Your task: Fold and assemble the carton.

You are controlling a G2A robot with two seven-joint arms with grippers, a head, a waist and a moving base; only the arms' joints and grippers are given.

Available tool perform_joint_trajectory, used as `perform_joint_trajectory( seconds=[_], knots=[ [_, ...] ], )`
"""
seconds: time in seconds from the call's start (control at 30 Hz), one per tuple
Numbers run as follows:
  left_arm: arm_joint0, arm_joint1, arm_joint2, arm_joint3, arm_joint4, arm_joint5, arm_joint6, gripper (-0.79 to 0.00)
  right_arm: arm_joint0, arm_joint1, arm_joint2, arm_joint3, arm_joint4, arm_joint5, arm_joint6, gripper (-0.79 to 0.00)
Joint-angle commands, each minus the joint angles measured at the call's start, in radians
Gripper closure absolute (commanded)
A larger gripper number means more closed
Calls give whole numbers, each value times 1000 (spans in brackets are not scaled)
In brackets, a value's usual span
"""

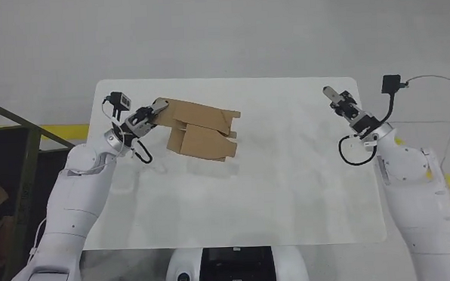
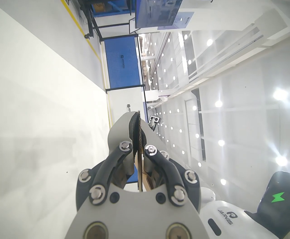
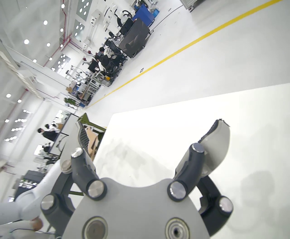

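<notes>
A brown carton (image 1: 202,126), partly folded, hangs well above the far left of the white table (image 1: 288,191). My left gripper (image 1: 157,107) is shut on the carton's left end. In the left wrist view the cardboard edge (image 2: 140,144) runs pinched between the two fingers of that gripper (image 2: 138,120). My right gripper (image 1: 330,92) is over the table's far right corner, well apart from the carton. Its fingers (image 3: 217,138) stand spread in the right wrist view, and this right gripper (image 3: 150,129) holds nothing.
A dark metal frame (image 1: 13,134) with cardboard pieces stands off the table's left side; it appears as a green frame (image 3: 90,126) in the right wrist view. The table's middle and near half are bare.
</notes>
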State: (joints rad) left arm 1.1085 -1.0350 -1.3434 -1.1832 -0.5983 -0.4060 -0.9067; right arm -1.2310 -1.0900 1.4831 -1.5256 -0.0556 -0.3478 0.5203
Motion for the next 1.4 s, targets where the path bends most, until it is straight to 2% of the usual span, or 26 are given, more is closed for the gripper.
perform_joint_trajectory(
  seconds=[0.0,0.13,0.3,0.47,0.6,1.03,1.17,1.37],
  knots=[
    [-34,-10,38,39,-6,-21,-32,0,-18,1,9,-25,91,24,59,-785],
    [-107,-36,115,101,-40,-67,-99,0,-66,1,6,-99,210,67,128,-785],
    [-201,-67,190,196,-84,-117,-184,0,-118,-4,-18,-174,327,107,153,-785],
    [-277,-90,233,288,-115,-142,-264,0,-157,-5,-53,-235,340,124,186,-785],
    [-312,-105,249,348,-138,-162,-282,0,-181,-9,-75,-260,438,131,210,-785],
    [-314,-106,250,353,-138,-165,-280,0,-177,-9,-75,-257,420,134,203,-785],
    [-298,-102,242,308,-88,-145,-227,0,-166,-10,-93,-249,440,123,249,-785],
    [-296,-105,253,281,-89,-113,-288,0,-175,-15,-133,-233,498,94,287,-785]
  ],
)
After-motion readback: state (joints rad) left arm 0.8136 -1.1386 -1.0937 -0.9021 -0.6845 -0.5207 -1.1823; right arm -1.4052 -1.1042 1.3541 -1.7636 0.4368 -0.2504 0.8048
